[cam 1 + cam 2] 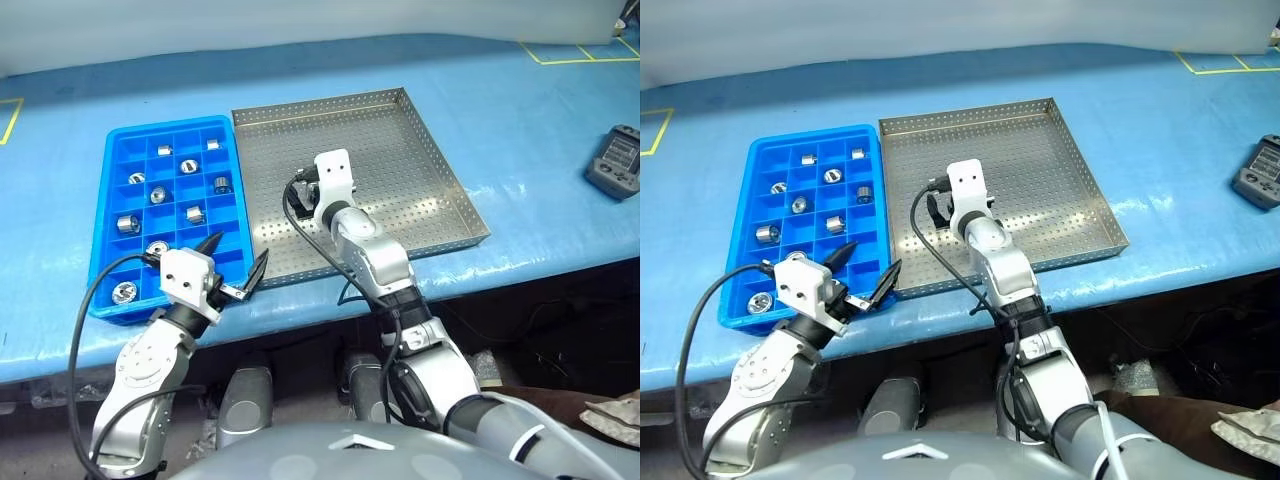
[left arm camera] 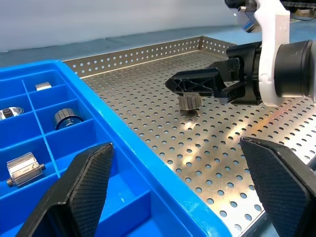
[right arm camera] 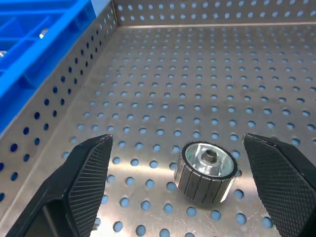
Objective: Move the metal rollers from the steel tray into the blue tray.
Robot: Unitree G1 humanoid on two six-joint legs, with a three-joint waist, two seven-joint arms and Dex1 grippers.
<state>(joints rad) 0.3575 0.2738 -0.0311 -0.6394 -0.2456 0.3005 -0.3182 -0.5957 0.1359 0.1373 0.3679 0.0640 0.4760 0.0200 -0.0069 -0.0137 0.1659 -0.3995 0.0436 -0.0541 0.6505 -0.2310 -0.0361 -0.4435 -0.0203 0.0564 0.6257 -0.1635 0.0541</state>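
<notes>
Perforated steel tray holds one ribbed silver roller between wide right claw fingers.

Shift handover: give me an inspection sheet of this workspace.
Surface: blue table, yellow tape marks.
Job's things: one metal roller left on the steel tray; about nine rollers in the blue tray.
Clutter: grey handheld device at the table's right end.
Grippers: right pincer open, straddling the roller; left pincer open over the blue tray's near corner.
Cables: black cables along both arms.
Surroundings: white backdrop behind the table; brown and pale cloth at the lower right.
</notes>
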